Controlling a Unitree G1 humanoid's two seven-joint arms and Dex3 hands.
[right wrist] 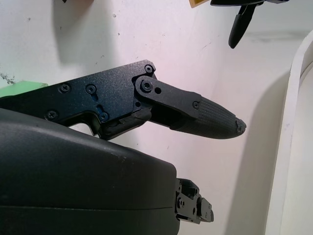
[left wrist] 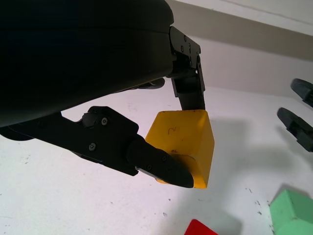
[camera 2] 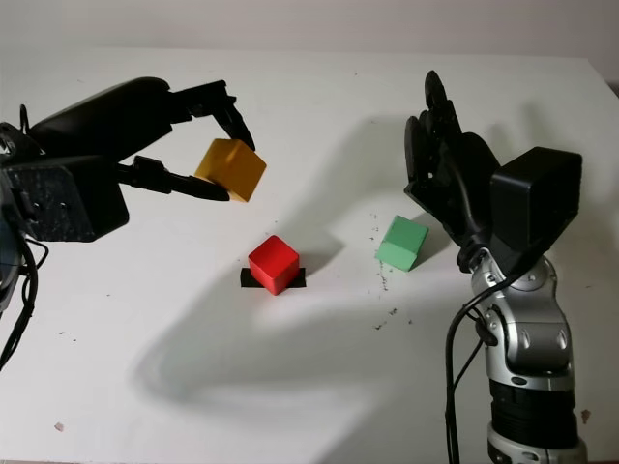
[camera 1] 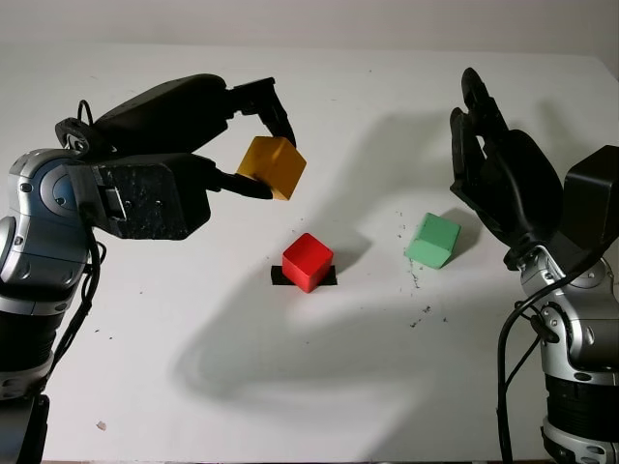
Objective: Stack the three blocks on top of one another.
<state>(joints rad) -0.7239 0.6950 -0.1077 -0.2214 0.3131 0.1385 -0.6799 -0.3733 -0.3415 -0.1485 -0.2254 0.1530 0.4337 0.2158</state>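
We see our left hand (camera 1: 253,145) up in the air w/ the yellow block (camera 1: 272,166) pinched tight between its black fingers (left wrist: 161,166). One finger is on top of the block & one is under it. The yellow block is tilted, w/ a corner poking down. It hangs up & to the left of the red block (camera 1: 308,261), not touching it. It looks smooth, w/ soft round edges, maybe foam or wood, we can't tell. There's a tiny pen scribble on one yellow face, too small to read.

The red block sits on the counter (camera 1: 319,387), about in the middle. It's a small cube, smooth & a bit shiny. Under it is a flat black strip (camera 1: 329,277), like tape, that sticks out on both sides.

The green block (camera 1: 432,240) sits on the counter to the right of the red one, apart from it. It's a soft mint colour w/ round corners & leans a bit.

Our right hand (camera 1: 484,145) is open, holding nothing. It's up over the counter, right beside the green block, not touching it. The hand is hard black plastic w/ little screws. The arm behind it is shiny silver metal w/ black wires.

The counter is plain white & flat. It has some small dark specks near the green block. Big grey shadows from both arms fall on it.
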